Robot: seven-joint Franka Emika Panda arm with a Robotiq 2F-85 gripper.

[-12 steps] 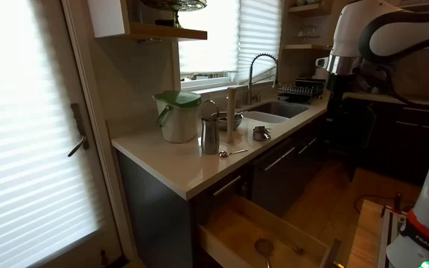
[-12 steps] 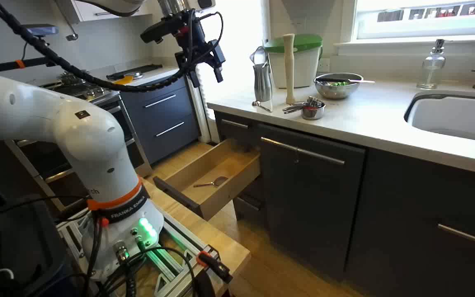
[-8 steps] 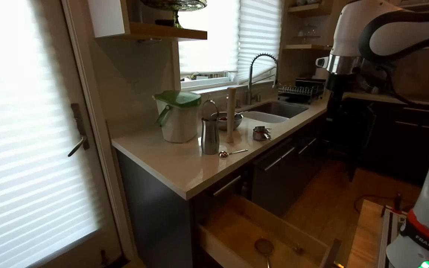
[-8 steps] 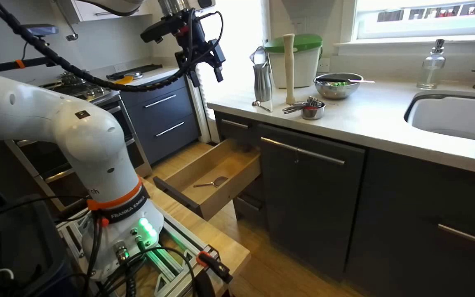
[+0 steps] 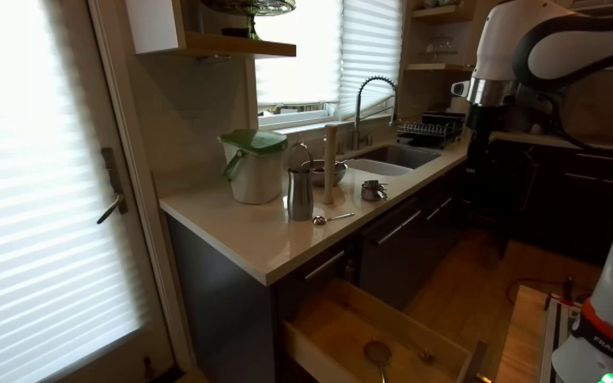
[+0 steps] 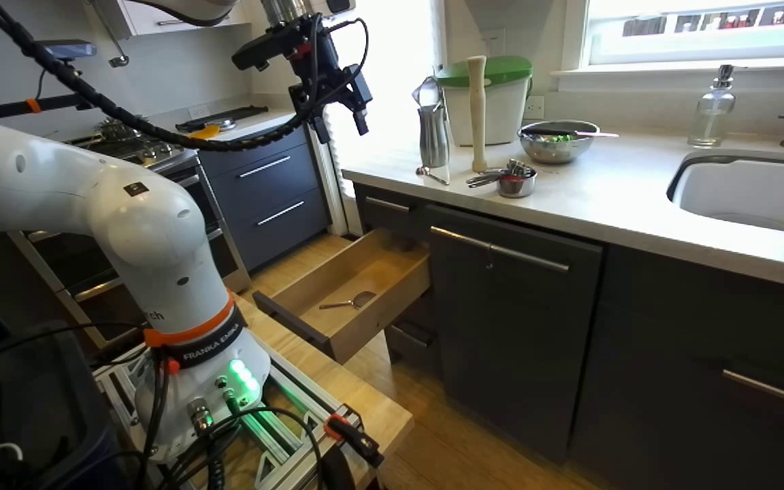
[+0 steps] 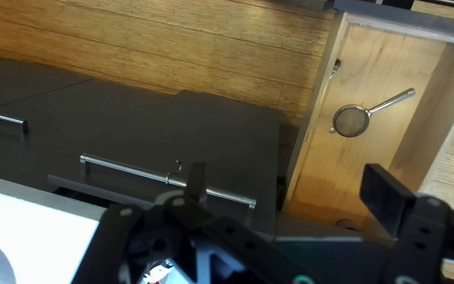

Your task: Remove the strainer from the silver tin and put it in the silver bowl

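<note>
Unmoved since earlier: silver tin [image 6: 434, 139] well apart from end effector [image 6: 342, 128]

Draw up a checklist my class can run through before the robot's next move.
1. Hand open: ok; it holds nothing.
2. Hand at the tin: not ok; it hangs apart from it.
3. Tin upright: ok; it stands on the counter.
4. Strainer in the tin: ok; its round end shows above the mouth.
5. Strainer loose enough to lift out: cannot tell; its lower part is hidden.
6. Bowl free of other things: not ok; something green is in it and a handle juts past its rim.
</note>
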